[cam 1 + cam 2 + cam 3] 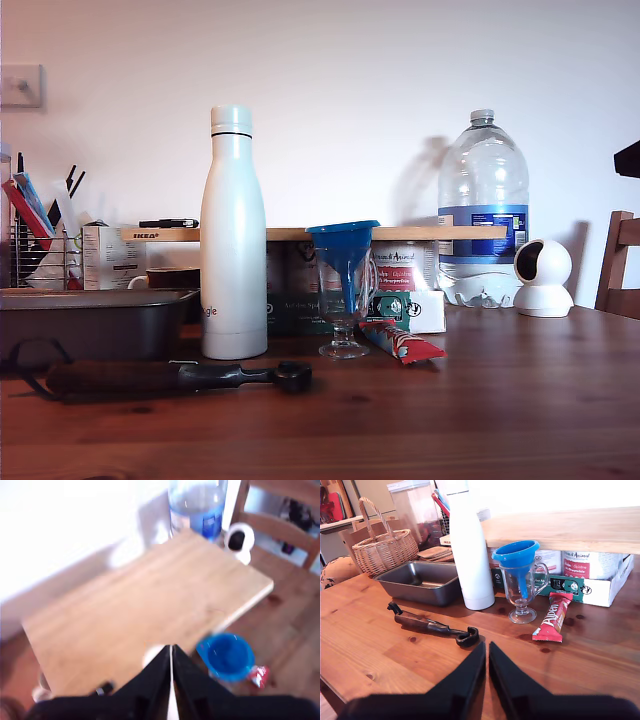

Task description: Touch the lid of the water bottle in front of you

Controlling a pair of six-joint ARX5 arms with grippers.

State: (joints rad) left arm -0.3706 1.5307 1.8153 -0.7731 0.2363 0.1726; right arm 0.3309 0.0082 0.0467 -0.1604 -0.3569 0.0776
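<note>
The white water bottle (233, 250) stands upright on the wooden table, left of centre in the exterior view. Its white lid (231, 121) sits above a thin dark ring. Only a dark tip of one arm shows in the exterior view, at the right edge. My first gripper (171, 649) is shut and looks down from high up. The lid (153, 656) shows there as a blurred white disc just beside its fingertips; I cannot tell whether they touch. My second gripper (486, 645) is shut, low over the table, a good way in front of the bottle (469, 555), whose top is cut off in that view.
A blue funnel (343, 262) in a glass and a red snack bar (402, 343) lie to the bottle's right in the exterior view. A dark baking tin (90, 320) and a black-handled tool (170, 377) are to its left. Behind are a wooden board (420, 233), clear jug (483, 210) and white camera (543, 278).
</note>
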